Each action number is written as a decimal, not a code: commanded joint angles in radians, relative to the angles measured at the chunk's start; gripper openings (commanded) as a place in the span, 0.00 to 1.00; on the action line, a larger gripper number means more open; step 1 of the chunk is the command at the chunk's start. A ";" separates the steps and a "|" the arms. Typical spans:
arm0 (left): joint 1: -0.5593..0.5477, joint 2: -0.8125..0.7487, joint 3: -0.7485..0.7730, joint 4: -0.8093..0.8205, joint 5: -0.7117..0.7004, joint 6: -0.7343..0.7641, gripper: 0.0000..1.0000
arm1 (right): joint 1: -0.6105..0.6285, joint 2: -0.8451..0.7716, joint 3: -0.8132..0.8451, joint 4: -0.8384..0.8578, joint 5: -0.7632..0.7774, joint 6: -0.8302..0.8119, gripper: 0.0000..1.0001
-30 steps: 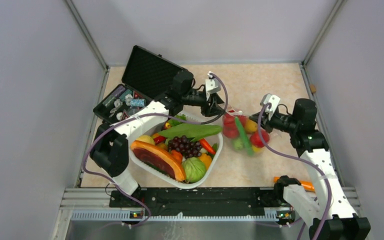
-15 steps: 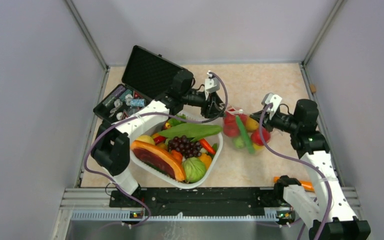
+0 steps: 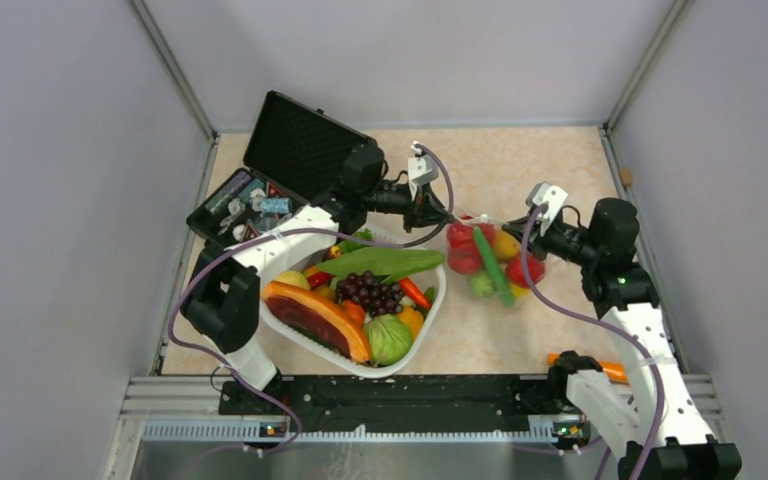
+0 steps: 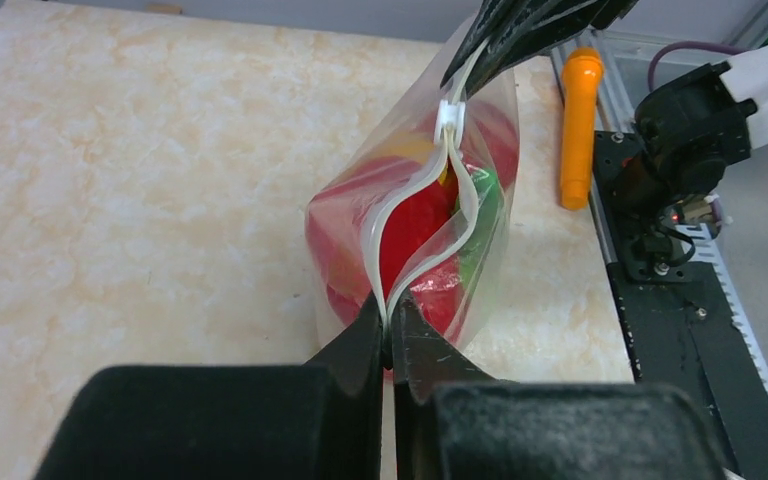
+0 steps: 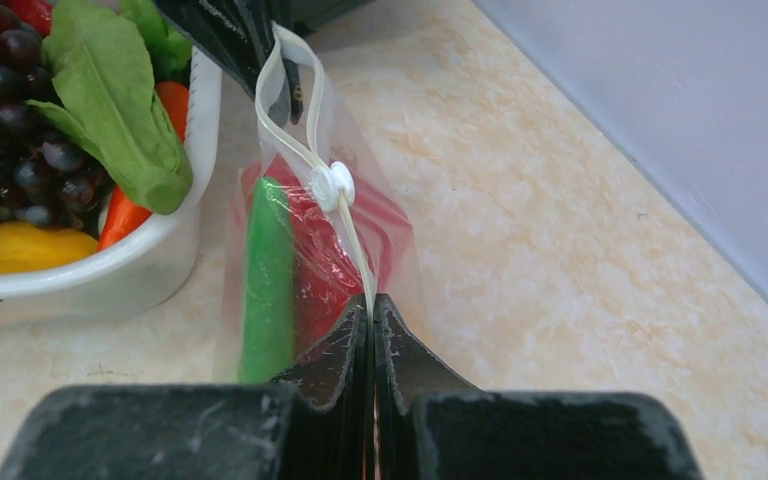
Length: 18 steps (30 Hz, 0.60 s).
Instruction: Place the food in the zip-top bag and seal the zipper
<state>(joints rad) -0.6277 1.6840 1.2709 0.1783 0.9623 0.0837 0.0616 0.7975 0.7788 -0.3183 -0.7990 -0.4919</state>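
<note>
right of the middle of the worktop (image 3: 520, 170), just beside the white basket (image 3: 430, 300), the zip-top bag (image 3: 485, 262) is held mouth up between the two arms. its zipper (image 5: 355, 240) runs as one long line from arm to arm: the left gripper (image 4: 390, 320) has its fingers pressed together on the end nearer the basket, and the right gripper (image 5: 371, 310) is clamped on the opposite end. the white slider (image 4: 449, 115) sits closer to the right gripper. from it to the left fingers the two strips bow apart, so i judge that part is open and the slider must travel toward the left gripper. the bag is clear and crinkly, with food (image 3: 465, 260) inside: red pieces, a long green pod (image 5: 268, 270), something yellow.
</note>
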 commanded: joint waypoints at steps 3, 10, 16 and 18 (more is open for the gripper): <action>0.034 -0.085 -0.005 -0.148 -0.146 0.132 0.00 | -0.004 -0.041 -0.002 0.134 0.080 0.053 0.00; 0.067 -0.100 0.001 -0.231 -0.162 0.173 0.00 | -0.005 -0.037 -0.013 0.150 0.020 0.043 0.00; 0.067 -0.081 0.039 -0.298 -0.148 0.180 0.08 | -0.004 -0.042 -0.029 0.168 -0.028 0.048 0.00; 0.068 -0.079 0.056 -0.290 -0.120 0.155 0.29 | -0.004 -0.037 -0.029 0.164 -0.056 0.046 0.00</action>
<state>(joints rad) -0.5995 1.6245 1.2755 -0.0696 0.8463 0.2375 0.0628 0.7799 0.7437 -0.2321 -0.8150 -0.4435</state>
